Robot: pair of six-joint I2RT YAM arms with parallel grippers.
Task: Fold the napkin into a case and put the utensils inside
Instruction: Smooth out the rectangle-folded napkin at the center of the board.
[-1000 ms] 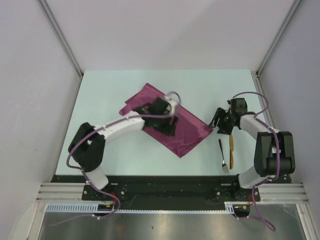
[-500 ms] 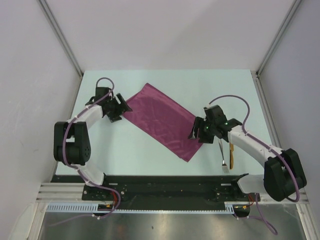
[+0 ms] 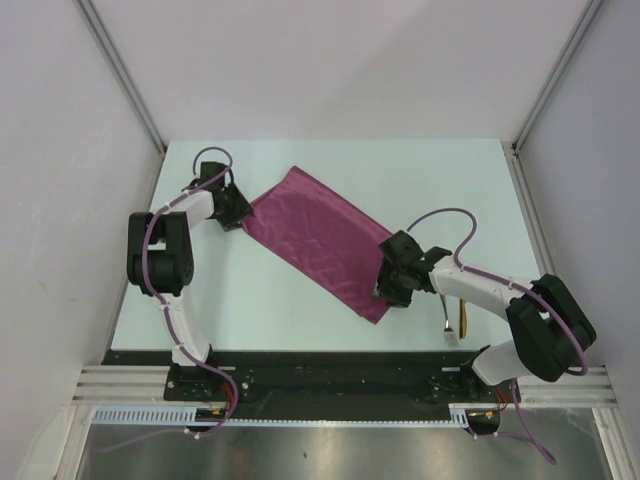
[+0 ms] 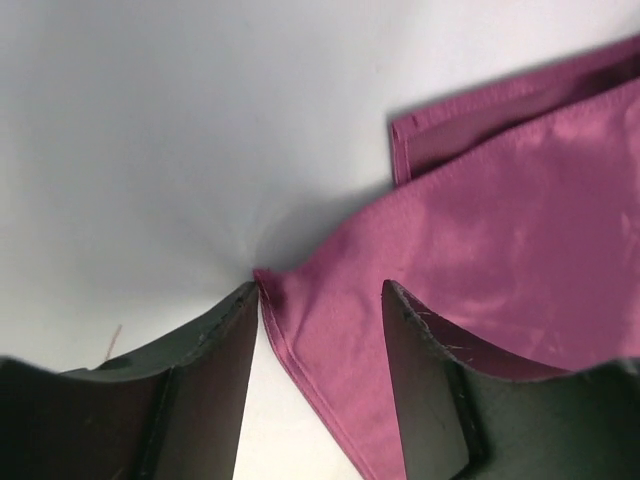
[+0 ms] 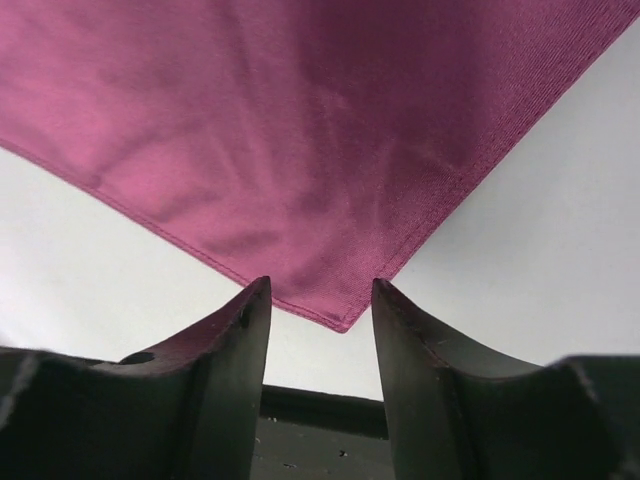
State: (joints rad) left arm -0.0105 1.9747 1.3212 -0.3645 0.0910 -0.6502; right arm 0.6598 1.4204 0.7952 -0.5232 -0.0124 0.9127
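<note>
Left gripper (image 4: 320, 298) and right gripper (image 5: 320, 292) straddle opposite napkin (image 3: 322, 240) corners, jaws parted, nothing gripped; the fold next calls for pinching both.

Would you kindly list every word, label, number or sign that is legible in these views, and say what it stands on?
None: no text can be read in any view.
The napkin is plain cloth, the table is unmarked, and the fork is too small to show any stamp.
</note>
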